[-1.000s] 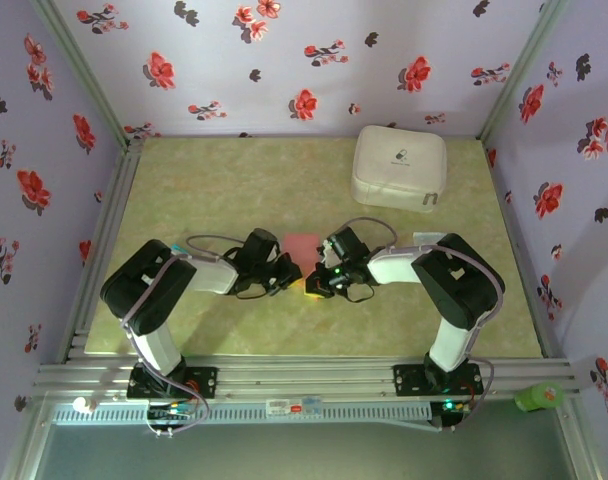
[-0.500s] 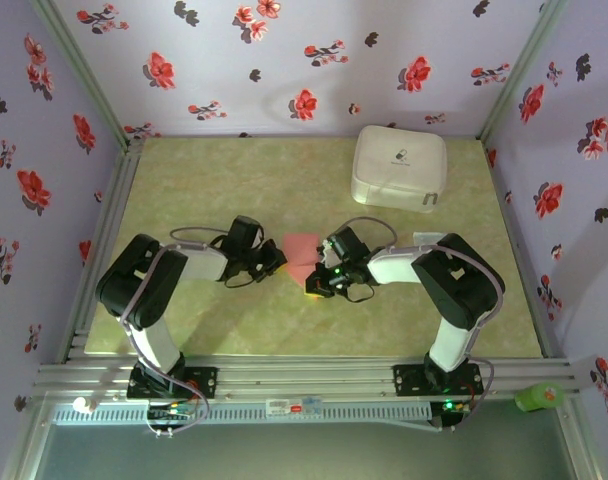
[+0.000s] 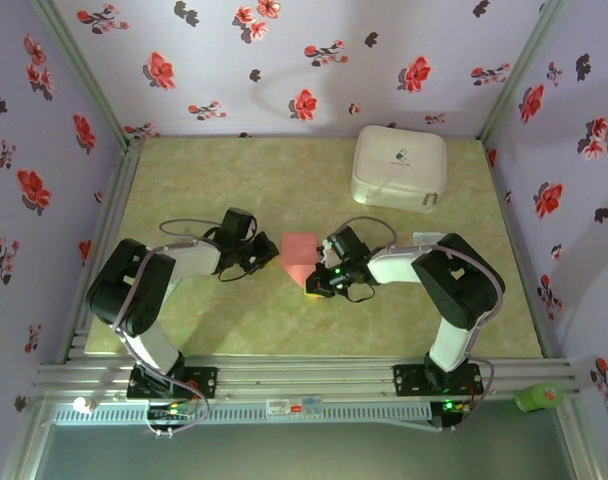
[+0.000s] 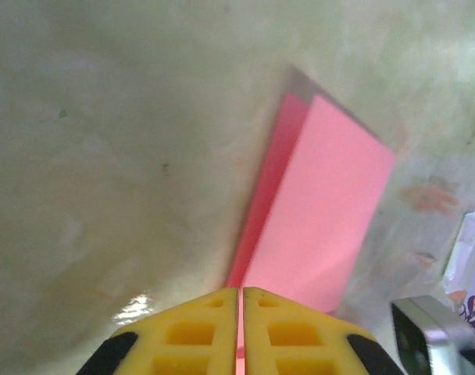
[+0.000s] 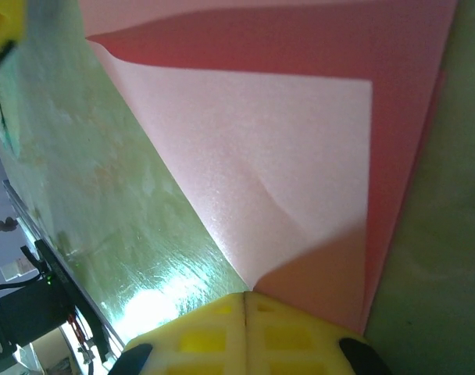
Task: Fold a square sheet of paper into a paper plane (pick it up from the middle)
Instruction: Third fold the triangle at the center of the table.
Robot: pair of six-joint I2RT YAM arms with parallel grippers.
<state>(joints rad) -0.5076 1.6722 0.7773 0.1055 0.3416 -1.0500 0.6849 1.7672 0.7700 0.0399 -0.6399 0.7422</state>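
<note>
The square sheet of paper (image 3: 299, 251) lies folded on the table between my two arms, salmon-red with a paler upper layer. In the left wrist view the sheet of paper (image 4: 323, 207) lies flat as a doubled strip just past my left gripper (image 4: 241, 291), whose yellow fingers are shut with only a hairline gap. From above, the left gripper (image 3: 272, 257) sits just left of the sheet. My right gripper (image 3: 313, 287) is at the sheet's near right corner. There the paper (image 5: 284, 148) shows a diagonal flap whose corner runs into the shut right gripper (image 5: 245, 295).
A white rounded-square case (image 3: 399, 166) stands at the back right of the green table (image 3: 204, 180). Flowered walls close in the back and both sides. A metal rail runs along the near edge, with a green object (image 3: 539, 398) at its right end.
My left arm has drawn back to the left and away from the paper, uncovering more of it. The right arm and the paper corner it holds have stayed put.
</note>
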